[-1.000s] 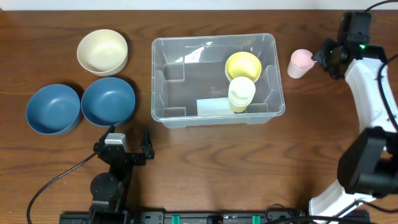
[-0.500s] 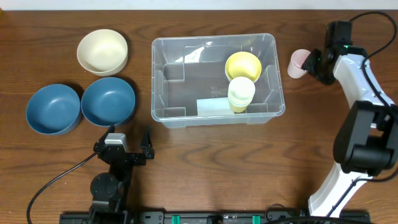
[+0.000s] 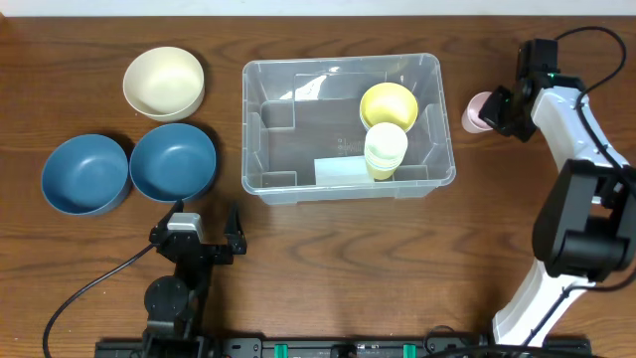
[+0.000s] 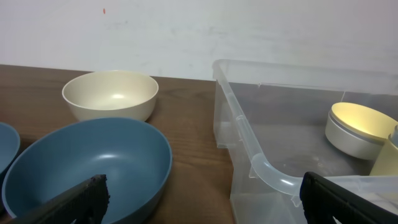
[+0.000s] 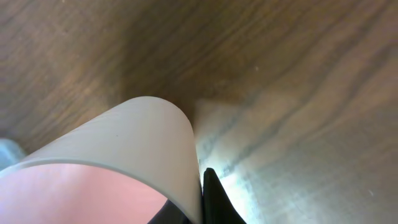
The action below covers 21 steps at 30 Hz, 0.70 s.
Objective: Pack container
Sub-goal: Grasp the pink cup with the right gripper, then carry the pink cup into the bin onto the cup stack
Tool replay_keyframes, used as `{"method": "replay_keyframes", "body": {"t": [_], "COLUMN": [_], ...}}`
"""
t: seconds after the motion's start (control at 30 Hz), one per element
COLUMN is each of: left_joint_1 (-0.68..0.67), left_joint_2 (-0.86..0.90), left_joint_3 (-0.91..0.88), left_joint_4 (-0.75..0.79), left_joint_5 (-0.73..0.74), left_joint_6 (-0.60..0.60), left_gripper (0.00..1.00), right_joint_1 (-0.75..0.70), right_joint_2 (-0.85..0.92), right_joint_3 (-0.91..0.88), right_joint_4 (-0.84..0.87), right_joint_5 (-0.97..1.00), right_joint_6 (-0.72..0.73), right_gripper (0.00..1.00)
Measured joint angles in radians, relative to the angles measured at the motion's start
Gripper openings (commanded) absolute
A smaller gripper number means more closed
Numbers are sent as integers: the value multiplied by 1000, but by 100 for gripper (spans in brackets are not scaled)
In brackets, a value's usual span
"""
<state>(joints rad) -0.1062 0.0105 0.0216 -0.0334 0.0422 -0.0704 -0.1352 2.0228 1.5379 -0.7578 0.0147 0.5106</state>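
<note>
So the left gripper (image 3: 199, 227) is held well above the table (image 3: 348, 268) with its jaws spread wide and nothing between them. In its wrist view the two dark fingertips (image 4: 81, 200) are way out at the bottom corners. Straight ahead of those jaws and a bit to the left is the nearer blue bowl (image 3: 173, 161), and the other blue bowl (image 3: 85, 174) is further left, touching or just about touching it. The cream bowl (image 3: 164, 83) sits beyond both. The container (image 3: 338, 62) is ahead and to the right of the left jaws, standing upright on the table, and its rounded rim (image 4: 261, 165) curves in close on the right of that wrist view. Inside it, at the end away from the left jaws, there's a yellow bowl (image 3: 388, 104) with a pale cup (image 3: 386, 147) right up against it, plus a pale label (image 3: 341, 171) by the near wall. The right gripper (image 3: 497, 107) is closed on the pink cup (image 3: 475, 111), which lies between its jaws and the container's end wall, near it but apart. From the right wrist, the pink cup (image 5: 124, 143) fills the lower left of the frame, with one dark finger (image 5: 211, 199) tight against its outer wall. Those jaws are clamped on the cup's wall.
</note>
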Motion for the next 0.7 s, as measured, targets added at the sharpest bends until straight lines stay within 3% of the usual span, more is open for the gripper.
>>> {"method": "replay_keyframes", "body": {"t": [0.4,0.7], "left_joint_1": [0,0], "left_joint_2": [0,0], "left_joint_3": [0,0], "left_joint_4": [0,0], "left_joint_5": [0,0], "left_joint_6": [0,0], "left_gripper": [98,98], "right_joint_1": [35,289], "right_joint_2": [-534,-573], "right_joint_3": [3,2], "right_joint_4": [-157,-275], "right_joint_5": [-52,-107], "right_joint_6": [-5,-7], "right_gripper": [1,1]}}
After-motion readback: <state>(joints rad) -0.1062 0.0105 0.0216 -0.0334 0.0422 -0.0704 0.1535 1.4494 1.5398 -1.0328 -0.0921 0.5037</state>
